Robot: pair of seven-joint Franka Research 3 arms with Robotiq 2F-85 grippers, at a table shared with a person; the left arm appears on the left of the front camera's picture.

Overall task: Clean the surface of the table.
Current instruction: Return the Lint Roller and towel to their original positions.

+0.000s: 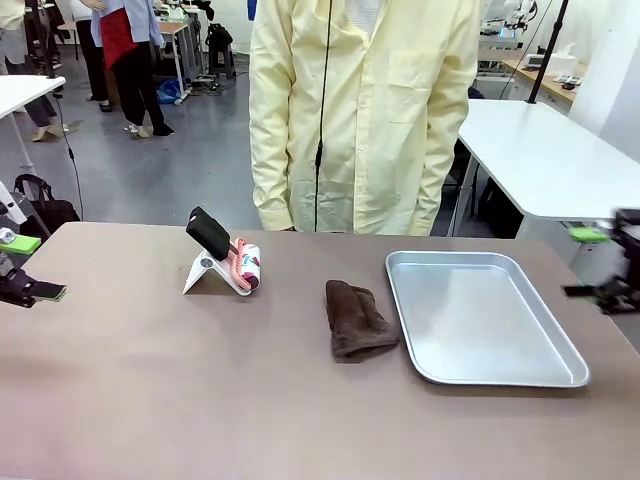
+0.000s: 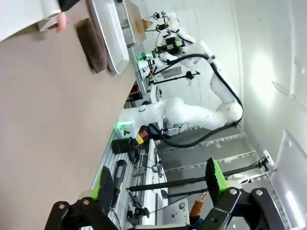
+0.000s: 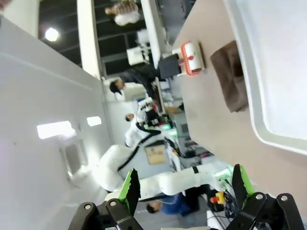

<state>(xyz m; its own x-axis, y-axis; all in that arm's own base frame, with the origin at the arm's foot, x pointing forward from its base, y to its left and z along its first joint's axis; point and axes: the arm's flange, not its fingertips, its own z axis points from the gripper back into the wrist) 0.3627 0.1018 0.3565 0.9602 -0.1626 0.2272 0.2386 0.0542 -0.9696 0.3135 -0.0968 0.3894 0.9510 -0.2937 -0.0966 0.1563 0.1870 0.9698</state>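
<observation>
starting means picking up the cloth (image 1: 358,319) mid-surface (image 1: 150,400), beside the tray (image 1: 560,372). both tools, left (image 1: 22,268) and right (image 1: 600,264), wait apart at the edges; grasp its bunched middle.

No legible text, label, brand, number or sign appears in any view. The roller (image 1: 245,266) on the table (image 1: 150,380) carries a printed pattern; no characters can be read on it.

Left tool (image 1: 18,268) at left edge, right tool (image 1: 598,264) at right edge — both jaws wide, empty.
</observation>
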